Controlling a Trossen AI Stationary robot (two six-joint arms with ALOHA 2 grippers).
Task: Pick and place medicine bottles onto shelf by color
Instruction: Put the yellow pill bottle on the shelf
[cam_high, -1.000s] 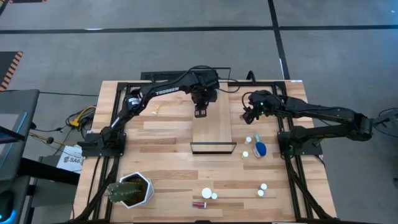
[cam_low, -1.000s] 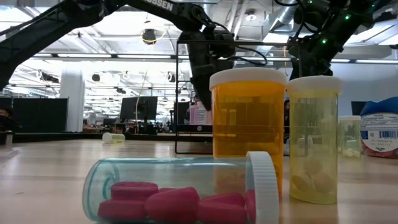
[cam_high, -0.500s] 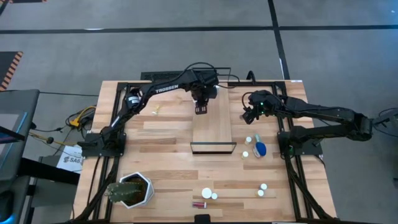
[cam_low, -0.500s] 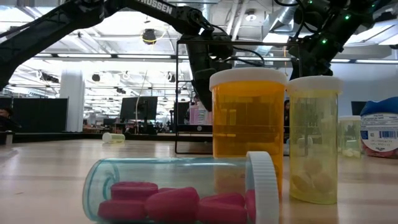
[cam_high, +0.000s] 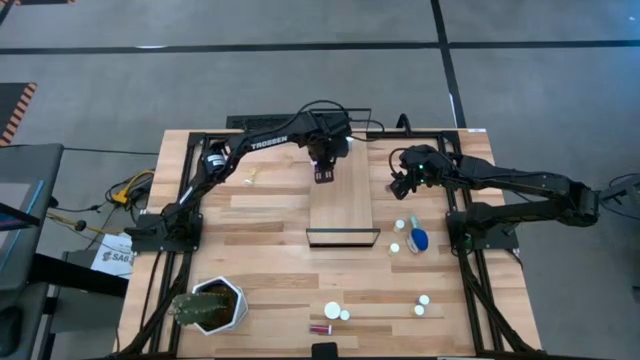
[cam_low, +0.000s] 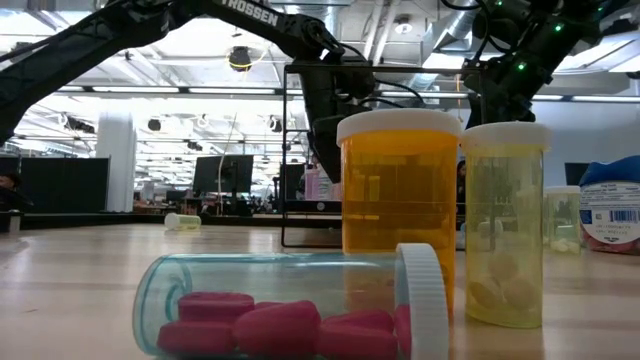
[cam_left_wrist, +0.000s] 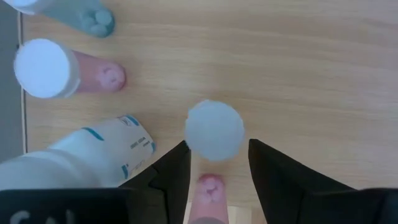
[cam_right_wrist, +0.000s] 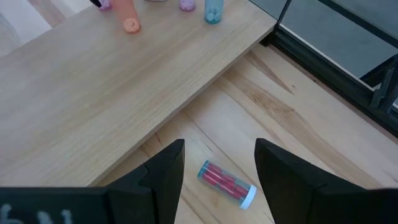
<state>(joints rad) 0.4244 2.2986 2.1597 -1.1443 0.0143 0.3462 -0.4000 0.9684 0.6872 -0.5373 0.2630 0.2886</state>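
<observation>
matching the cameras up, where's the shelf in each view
high view: the shelf is the pale board mid-table, dark frame at its lower end.
low view: only its dark frame shows, behind the orange bottle.
left wrist view: its wood fills nearly the whole picture.
right wrist view: the raised board beyond the fingers.
landmark: the left gripper over its far end, where standing bottles show in both wrist views.

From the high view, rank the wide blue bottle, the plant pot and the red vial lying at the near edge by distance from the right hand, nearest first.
1. Blue bottle, just below the right hand, beside the shelf's framed end.
2. Red vial, lying down at the table's near edge, past the shelf.
3. Plant pot, in the near left corner, farthest off.
</observation>
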